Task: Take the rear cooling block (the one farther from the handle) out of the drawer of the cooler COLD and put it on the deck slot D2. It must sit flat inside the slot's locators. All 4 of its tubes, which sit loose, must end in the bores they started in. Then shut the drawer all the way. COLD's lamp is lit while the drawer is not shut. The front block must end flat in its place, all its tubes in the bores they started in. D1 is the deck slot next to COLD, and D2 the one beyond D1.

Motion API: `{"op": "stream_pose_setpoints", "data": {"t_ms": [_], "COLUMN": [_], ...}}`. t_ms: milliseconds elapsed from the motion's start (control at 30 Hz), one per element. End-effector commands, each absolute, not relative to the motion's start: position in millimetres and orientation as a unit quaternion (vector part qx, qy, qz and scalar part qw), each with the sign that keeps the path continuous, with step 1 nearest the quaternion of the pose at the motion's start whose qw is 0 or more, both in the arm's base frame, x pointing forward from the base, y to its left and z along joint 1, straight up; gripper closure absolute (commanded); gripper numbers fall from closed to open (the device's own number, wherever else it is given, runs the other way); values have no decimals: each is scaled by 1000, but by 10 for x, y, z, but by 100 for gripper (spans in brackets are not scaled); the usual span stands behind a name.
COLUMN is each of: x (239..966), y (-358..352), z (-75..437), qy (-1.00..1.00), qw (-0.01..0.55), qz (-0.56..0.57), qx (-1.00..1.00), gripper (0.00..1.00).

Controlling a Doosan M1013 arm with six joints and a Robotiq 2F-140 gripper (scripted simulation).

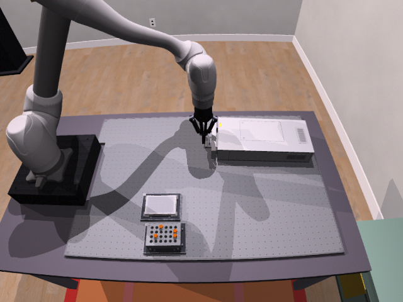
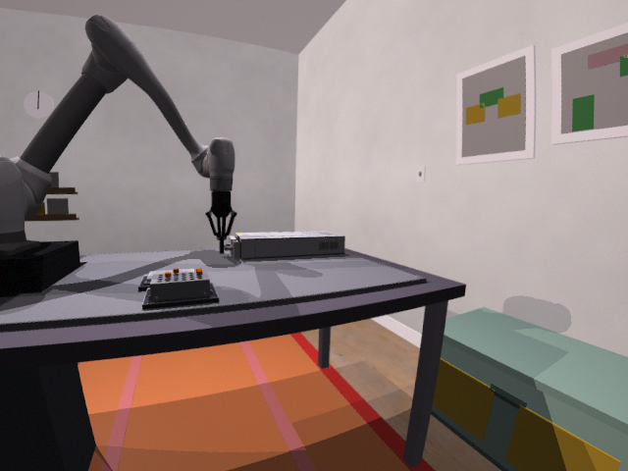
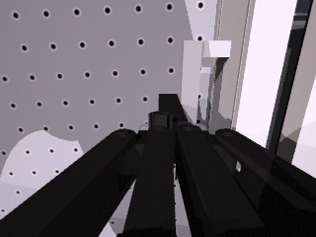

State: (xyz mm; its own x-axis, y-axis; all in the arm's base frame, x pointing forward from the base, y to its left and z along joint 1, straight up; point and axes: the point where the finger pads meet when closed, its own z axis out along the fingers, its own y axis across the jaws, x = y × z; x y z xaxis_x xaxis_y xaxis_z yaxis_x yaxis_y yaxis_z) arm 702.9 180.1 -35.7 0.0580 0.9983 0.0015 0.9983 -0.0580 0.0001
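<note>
Using the cooler [image 1: 263, 138] as the anchor here, going left to right across the top view.

Way off to its left is the arm's black base [image 1: 89, 146], sitting on the edge of the bench [image 1: 26, 234]. The perforated deck [image 1: 260, 221] covers most of the bench top.

In front of the cooler and to its left, well apart from it, there are two deck slots in a row. The one nearer the cooler has a flat white plate [image 1: 160, 205] on it. The one beyond has the block [image 1: 164, 238], a grey thing full of bores with four orange-capped tubes [image 1: 160, 226] in it. It looks flat inside its frame from both the top and the side view [image 2: 177, 285].

Then right at the cooler's left end, the tool [image 1: 204, 140] hangs straight down, tips just beside the drawer handle [image 1: 213, 146]. Its fingers are pressed fully together with nothing between them. In the wrist view the pale handle [image 3: 193, 74] sits just past the tips; can't tell if they're touching it or not.

The drawer front looks nearly flush against the cooler body, but the little yellow lamp [image 1: 220, 124] on the cooler's top left corner is lit.

On the cooler's top right end there's a vent grille.
</note>
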Motion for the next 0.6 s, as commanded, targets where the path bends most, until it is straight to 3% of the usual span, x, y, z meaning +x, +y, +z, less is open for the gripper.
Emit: {"op": "stream_pose_setpoints", "data": {"t_ms": [0,567], "x": [7044,7093], "y": [1802,1799], "z": [-349,-349], "qy": [-686,-686], "qw": [0,0], "qz": [-1,-1], "qx": [-727,-727], "gripper": [90,90]}}
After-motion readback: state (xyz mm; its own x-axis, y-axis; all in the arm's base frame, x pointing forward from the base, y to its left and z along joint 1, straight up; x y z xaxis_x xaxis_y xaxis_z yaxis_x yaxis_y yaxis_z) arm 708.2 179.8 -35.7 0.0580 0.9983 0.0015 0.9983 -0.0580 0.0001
